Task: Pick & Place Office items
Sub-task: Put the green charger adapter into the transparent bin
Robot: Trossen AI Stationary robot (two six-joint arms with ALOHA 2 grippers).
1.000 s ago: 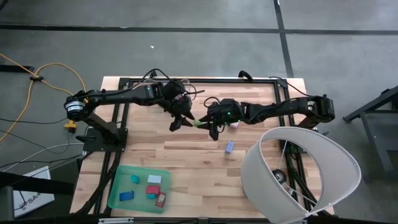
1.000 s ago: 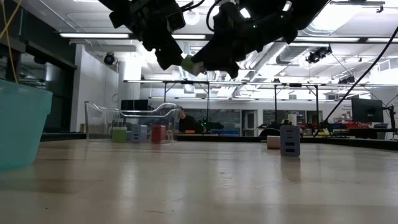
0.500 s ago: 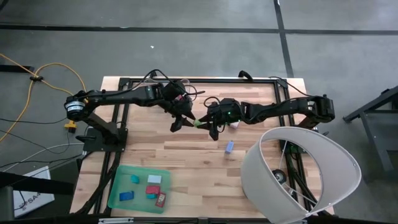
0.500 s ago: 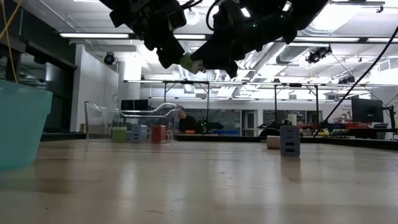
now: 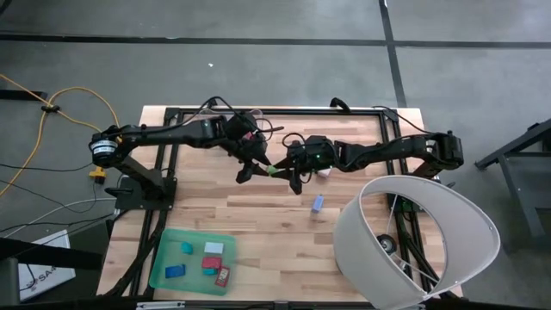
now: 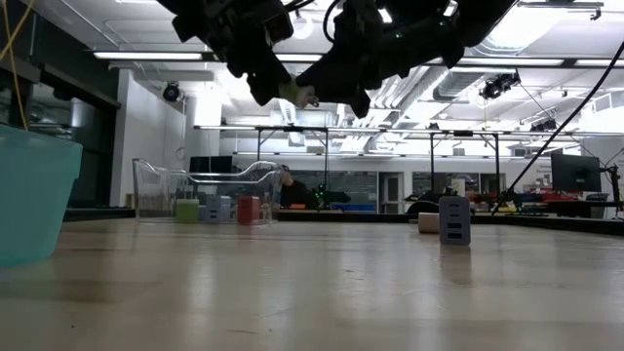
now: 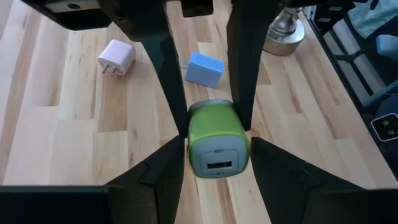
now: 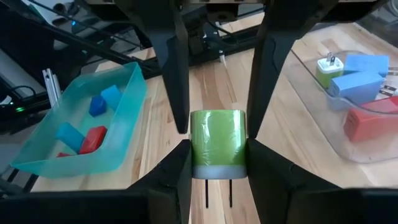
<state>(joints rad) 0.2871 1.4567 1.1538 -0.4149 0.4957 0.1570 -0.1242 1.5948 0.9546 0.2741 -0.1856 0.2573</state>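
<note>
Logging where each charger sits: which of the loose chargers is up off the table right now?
The green charger: it hangs in the air between the left gripper and right gripper. The white charger and the light blue charger lie on the wood.

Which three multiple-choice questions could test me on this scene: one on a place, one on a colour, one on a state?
1. In the high view, the tray lies on which part of the table?
A the left part
B the right part
C the middle

2. The charger is
A red
B white
C green

3. The charger is
A lying on the table
B held in the air
C inside the tray

Answers:
1 A, the tray sits near the table's lower left corner.
2 C, both wrist views show a green body.
3 B, the right gripper clasps it, high above the wood in the low view.
</note>
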